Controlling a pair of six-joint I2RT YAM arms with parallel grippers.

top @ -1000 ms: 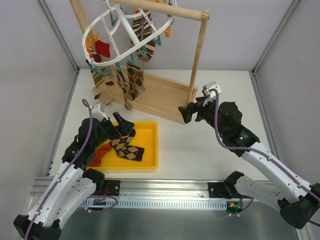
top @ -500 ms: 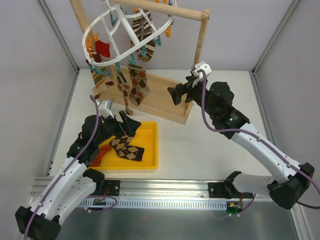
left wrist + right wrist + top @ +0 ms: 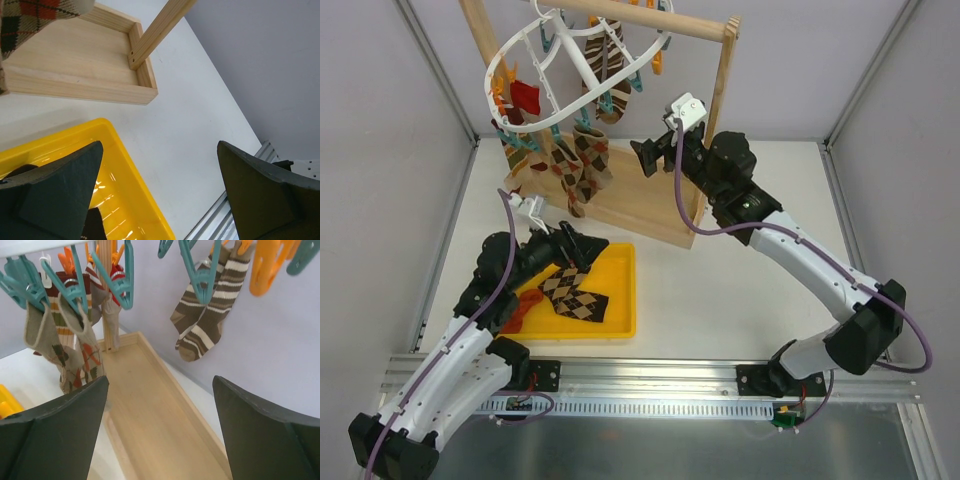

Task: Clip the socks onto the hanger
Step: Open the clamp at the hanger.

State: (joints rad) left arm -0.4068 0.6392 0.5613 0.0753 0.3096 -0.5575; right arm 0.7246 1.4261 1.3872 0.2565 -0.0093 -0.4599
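Left claw low, right claw raised high, both spread wide.

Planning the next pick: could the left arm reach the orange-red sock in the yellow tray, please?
Probably yes: the open left gripper hovers by the yellow tray, and the orange-red sock lies exposed beside the argyle sock.

Plain pale grey walls enclose a flat white counter; slotted aluminium rail at 6 o'clock.

Striped socks and argyle socks under teal hanger pegs, above wooden base.
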